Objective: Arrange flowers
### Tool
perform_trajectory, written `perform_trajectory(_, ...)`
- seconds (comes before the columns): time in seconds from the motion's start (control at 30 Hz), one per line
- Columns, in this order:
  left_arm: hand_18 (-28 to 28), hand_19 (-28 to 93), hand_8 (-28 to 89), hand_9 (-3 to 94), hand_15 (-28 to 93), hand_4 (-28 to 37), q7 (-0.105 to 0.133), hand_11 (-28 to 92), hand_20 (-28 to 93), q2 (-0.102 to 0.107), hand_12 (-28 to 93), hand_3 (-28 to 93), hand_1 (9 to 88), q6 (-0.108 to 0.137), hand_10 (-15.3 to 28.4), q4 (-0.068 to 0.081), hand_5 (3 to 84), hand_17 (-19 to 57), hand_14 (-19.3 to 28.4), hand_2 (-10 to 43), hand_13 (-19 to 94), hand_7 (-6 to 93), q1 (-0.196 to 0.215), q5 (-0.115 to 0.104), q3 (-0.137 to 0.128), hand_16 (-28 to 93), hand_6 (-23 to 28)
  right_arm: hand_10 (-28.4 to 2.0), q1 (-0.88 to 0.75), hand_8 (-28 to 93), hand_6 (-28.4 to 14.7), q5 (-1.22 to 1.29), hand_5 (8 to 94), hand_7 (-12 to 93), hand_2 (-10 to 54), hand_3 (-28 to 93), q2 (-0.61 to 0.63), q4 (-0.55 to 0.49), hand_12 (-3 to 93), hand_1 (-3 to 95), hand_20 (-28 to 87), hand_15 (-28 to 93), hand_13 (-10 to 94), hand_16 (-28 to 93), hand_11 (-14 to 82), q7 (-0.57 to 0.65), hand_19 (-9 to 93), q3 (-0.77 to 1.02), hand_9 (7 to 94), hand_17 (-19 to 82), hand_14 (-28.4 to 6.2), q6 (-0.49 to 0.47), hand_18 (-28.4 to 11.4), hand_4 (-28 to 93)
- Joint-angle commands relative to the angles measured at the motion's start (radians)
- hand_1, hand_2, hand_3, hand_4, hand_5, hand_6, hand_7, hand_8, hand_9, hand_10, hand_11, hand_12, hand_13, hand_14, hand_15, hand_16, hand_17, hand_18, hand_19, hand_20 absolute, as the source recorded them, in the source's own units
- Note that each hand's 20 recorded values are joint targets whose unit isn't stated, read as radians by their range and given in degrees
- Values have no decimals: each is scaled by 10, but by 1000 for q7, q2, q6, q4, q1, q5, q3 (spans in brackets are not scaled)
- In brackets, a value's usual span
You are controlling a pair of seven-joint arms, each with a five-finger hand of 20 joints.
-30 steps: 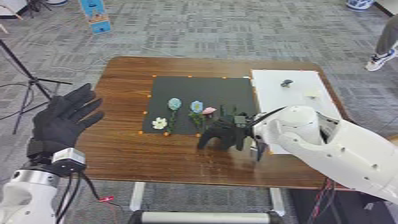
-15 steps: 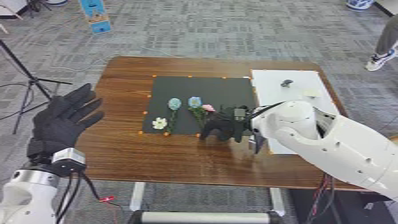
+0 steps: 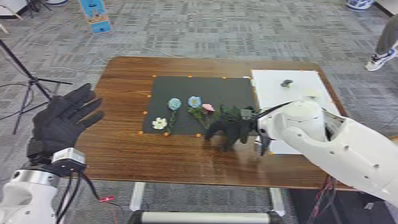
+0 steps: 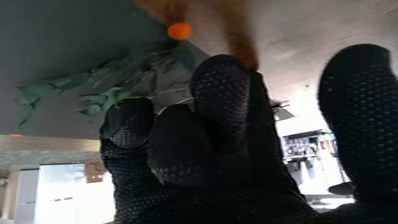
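Nearer the table's (image 3: 169, 160) near edge than half a second ago, your right arm (image 3: 298, 120) brings its right hand (image 3: 233, 131) over the dark mat's (image 3: 204, 85) near right corner. You have those fingers close together, thumb apart, pinching nothing; your left hand (image 3: 67, 112) is spread beyond the table's left edge. Leafy greenery (image 4: 115, 82) lies on the mat, just beside your right fingertips. Drag low and they could hook it, pulling leaves off the near edge or into the blue flower (image 3: 194, 101) and smaller pink bloom (image 3: 207, 107).
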Motion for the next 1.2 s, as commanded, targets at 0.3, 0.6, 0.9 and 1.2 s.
perform_trajectory(0.3, 221, 440, -94, 267, 275, -283, 2, 209, 116, -9, 182, 722, 198, 1, 115, -3, 346, -101, 133, -45, 218, 201, 5, -4, 2, 32, 41, -110, -88, -143, 40, 3, 399, 180, -95, 781, 55, -113, 277, 269, 482, 863, 735, 353, 587, -95, 866, 128, 761, 346, -85, 32, -220, -283)
perform_trajectory(0.6, 221, 441, -94, 268, 276, -283, 4, 208, 116, -15, 181, 721, 198, 5, 116, -3, 347, -101, 134, -45, 218, 200, 15, -6, -3, 32, 41, -105, -128, -123, 11, 71, 472, 173, -95, 754, 162, -71, 253, 278, 481, 861, 719, 354, 505, 521, 858, 204, 735, 336, -86, 574, -215, -283)
perform_trajectory(0.9, 221, 441, -94, 267, 274, -283, 10, 208, 116, -17, 181, 722, 198, 5, 116, -8, 347, -101, 133, -45, 217, 200, 23, -6, -3, 32, 42, -146, 75, -81, -60, -57, 351, 110, -95, 686, 145, 213, 163, 325, 469, 877, 605, 337, 106, 863, 795, -88, 406, 273, -103, 670, -207, -283)
perform_trajectory(1.2, 221, 441, -93, 268, 276, -283, 6, 209, 116, -18, 181, 723, 197, 6, 117, -9, 347, -101, 134, -45, 218, 200, 23, -6, -2, 32, 42, -165, 134, -49, -96, -25, 243, 57, -95, 686, 81, 405, 175, 324, 454, 891, 530, 292, 73, 904, 767, -186, 268, 239, -129, 597, -213, -283)
